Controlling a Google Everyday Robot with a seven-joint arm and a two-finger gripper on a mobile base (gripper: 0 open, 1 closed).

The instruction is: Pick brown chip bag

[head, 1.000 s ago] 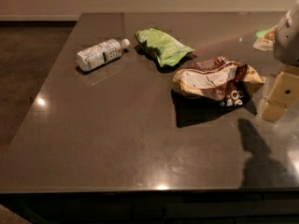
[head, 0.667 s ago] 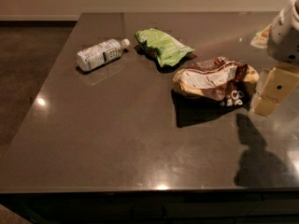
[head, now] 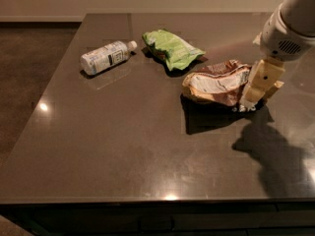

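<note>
Camera view: jaws at right end of brown chip bag [head: 216, 82]; whether wide or narrow, cannot tell.

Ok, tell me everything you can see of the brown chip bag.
The crumpled brown and tan foil chip bag with a white label panel lies on the dark grey table, right of centre, near the crumpled green chip bag. The robot's tan hand is at its right end; contact is unclear.
</note>
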